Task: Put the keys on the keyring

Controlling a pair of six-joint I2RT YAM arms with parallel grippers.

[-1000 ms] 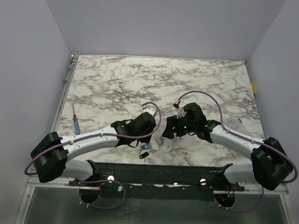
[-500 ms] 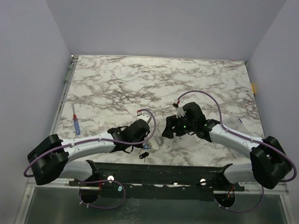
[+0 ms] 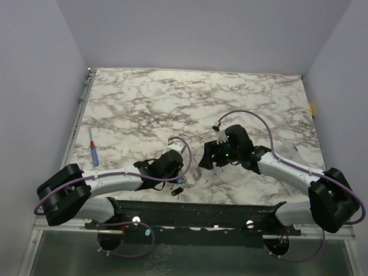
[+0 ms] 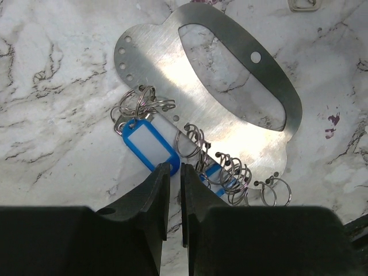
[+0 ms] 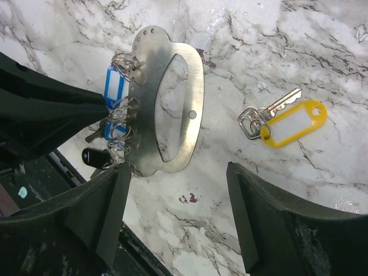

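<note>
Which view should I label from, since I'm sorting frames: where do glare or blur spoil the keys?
Left wrist: the metal plate glares white at its middle, yet the blue tag is sharp. Right wrist: the yellow-tagged key is sharp and evenly lit. Top external: evenly lit, but such small parts are unreadable.

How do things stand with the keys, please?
Left gripper shut on blue tag by the ring plate. Right gripper open. Yellow-tagged key loose on table. Nothing blocking.

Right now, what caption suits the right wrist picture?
Open right gripper over a metal ring plate carrying blue tags; a yellow-tagged key lies apart on the marble table.
</note>
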